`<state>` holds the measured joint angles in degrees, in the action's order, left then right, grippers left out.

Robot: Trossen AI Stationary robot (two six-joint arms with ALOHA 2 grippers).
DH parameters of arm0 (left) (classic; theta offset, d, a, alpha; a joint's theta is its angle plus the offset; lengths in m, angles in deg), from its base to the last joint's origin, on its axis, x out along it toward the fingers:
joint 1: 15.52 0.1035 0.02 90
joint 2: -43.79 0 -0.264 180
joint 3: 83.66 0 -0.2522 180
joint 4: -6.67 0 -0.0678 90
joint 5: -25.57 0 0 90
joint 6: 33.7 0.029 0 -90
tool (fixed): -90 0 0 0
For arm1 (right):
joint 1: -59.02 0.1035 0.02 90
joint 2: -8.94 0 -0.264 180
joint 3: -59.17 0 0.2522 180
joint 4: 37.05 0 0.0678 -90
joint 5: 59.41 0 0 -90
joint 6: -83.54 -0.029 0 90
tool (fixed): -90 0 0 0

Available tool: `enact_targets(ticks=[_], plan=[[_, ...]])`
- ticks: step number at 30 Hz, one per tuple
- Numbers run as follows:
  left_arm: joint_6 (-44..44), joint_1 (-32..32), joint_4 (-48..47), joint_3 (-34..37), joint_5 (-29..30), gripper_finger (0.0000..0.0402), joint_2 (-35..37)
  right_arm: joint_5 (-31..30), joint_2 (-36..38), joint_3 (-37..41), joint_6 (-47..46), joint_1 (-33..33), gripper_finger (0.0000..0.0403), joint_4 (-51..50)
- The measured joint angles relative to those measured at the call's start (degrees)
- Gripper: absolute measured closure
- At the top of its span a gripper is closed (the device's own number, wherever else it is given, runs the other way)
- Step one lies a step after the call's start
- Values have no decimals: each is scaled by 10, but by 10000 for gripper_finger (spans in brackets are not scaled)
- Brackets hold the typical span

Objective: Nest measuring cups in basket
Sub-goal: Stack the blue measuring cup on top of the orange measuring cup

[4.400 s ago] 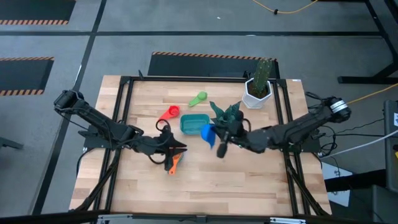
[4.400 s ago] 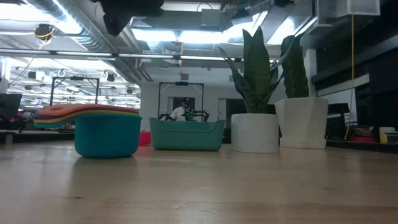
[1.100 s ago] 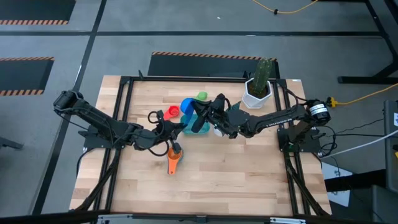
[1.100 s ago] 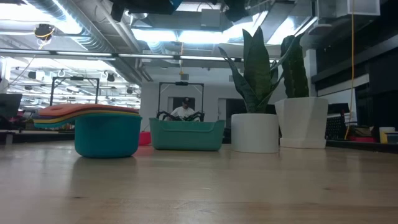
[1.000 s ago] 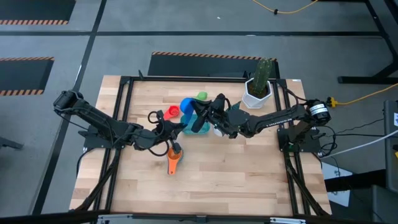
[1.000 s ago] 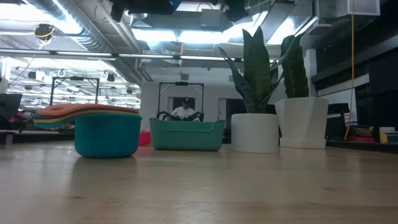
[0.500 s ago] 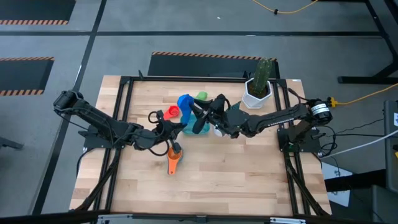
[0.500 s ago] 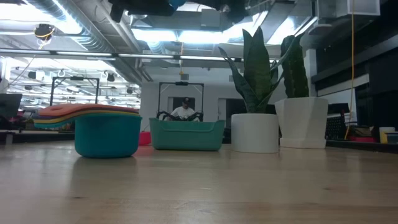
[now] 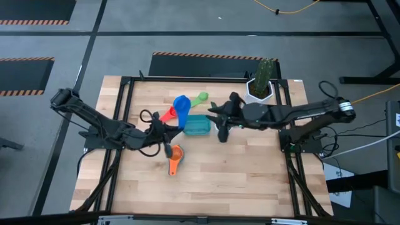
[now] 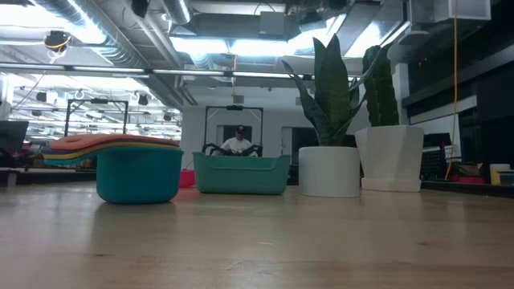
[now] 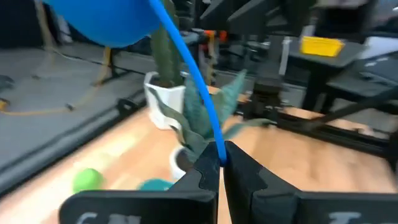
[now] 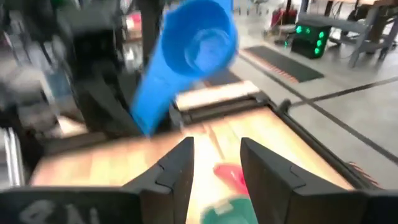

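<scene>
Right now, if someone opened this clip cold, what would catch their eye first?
Most likely the dark blue measuring cup, lifted above the table near its middle, its handle pinched in the left gripper. Facing it, the right gripper stands open with nothing in it, above the table beside the teal basket. An orange cup lies on top of a stack of other cups nearer the front edge.

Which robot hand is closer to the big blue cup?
The left. The left gripper is shut on the handle of the blue cup, holding it up above the table. The right gripper is open and sits apart, across the teal basket.
</scene>
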<state>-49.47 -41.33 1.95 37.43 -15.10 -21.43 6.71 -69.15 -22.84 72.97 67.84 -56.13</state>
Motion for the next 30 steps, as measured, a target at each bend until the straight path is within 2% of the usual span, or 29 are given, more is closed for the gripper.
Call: enact_targets(ticks=[7,10,21,30], plan=[[-196,-44,-123,0,-111,400,64,-16,75,1,-13,0,267,-218],[-286,-72,-169,0,-131,400,72,-33,99,14,-27,0,267,-268],[-533,-163,-164,30,-119,401,19,-35,152,137,-78,0,267,-249],[-608,-189,-56,58,-113,401,-74,-31,152,204,-87,0,267,-179]])
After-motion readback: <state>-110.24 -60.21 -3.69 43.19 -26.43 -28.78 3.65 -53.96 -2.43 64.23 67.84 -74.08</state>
